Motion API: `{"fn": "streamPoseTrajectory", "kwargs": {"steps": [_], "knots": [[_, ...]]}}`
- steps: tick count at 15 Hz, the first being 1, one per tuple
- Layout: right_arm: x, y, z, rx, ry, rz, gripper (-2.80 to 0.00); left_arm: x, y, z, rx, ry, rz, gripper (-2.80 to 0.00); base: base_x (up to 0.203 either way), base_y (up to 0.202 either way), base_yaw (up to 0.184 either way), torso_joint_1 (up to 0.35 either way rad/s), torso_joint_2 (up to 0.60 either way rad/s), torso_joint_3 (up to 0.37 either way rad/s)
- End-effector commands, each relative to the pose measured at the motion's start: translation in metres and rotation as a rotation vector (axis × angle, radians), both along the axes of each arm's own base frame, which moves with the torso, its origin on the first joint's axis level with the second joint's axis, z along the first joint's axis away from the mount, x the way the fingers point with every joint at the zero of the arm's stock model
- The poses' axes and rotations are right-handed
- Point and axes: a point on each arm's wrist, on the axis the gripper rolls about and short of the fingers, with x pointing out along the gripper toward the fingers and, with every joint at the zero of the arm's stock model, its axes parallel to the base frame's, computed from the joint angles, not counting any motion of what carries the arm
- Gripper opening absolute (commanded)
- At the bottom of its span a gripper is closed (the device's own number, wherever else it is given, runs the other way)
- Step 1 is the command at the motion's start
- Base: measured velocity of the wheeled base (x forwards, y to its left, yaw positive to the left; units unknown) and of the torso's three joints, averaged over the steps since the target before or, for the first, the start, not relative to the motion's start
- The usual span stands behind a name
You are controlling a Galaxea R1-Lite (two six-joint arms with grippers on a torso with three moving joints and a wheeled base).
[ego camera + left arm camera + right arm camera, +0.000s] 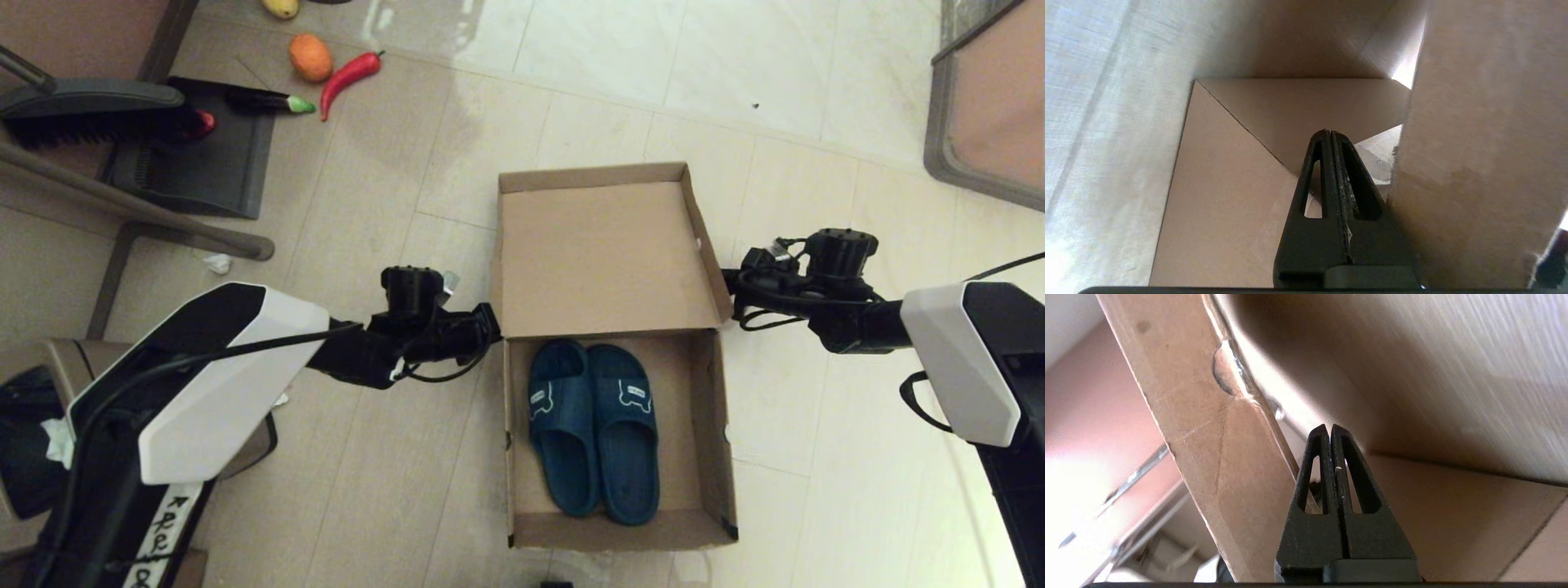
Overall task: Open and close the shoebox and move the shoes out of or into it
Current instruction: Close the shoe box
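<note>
The brown cardboard shoebox (710, 425) stands open on the floor, its hinged lid (604, 261) raised toward the far side. Both dark teal slippers (593, 429) lie side by side inside, toes toward the lid, bear patches showing. My left gripper (490, 322) is shut with nothing between its fingers, at the lid's left edge near the hinge corner; cardboard (1229, 204) fills its wrist view around the left gripper (1328, 132). My right gripper (731, 286) is shut too, against the lid's right side flap (1208, 457), where the right gripper (1329, 428) points under the lid.
A black dustpan (196, 155) and brush (90, 114) lie at the far left with an eggplant (265, 102), a red chilli (349, 75) and an orange fruit (310, 57). A bin (33, 441) stands near my left arm. Furniture (992, 106) is far right.
</note>
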Motion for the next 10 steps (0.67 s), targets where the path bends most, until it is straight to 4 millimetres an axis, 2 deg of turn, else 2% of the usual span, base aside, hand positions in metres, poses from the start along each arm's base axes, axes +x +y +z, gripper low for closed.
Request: {"fn": "streamPoseTrajectory", "kwargs": {"steps": [1,6,10], "knots": [[0.0,-0.002,-0.001,0.004,-0.007,0.03,-2.8,0.0,0.0,-0.002,-0.002,0.004,-0.003,-2.8,0.0,0.0,0.0,0.0,0.0,0.0],[-0.003,-0.006,0.013,0.08,-0.028,0.071,-2.8,-0.003,0.0,-0.006,0.009,0.011,-0.016,-2.8,0.0,0.0,0.0,0.0,0.0,0.0],[-0.007,-0.012,0.025,0.078,-0.053,0.107,-2.8,-0.004,0.0,-0.007,0.01,0.013,-0.036,-2.8,0.0,0.0,0.0,0.0,0.0,0.0]]}}
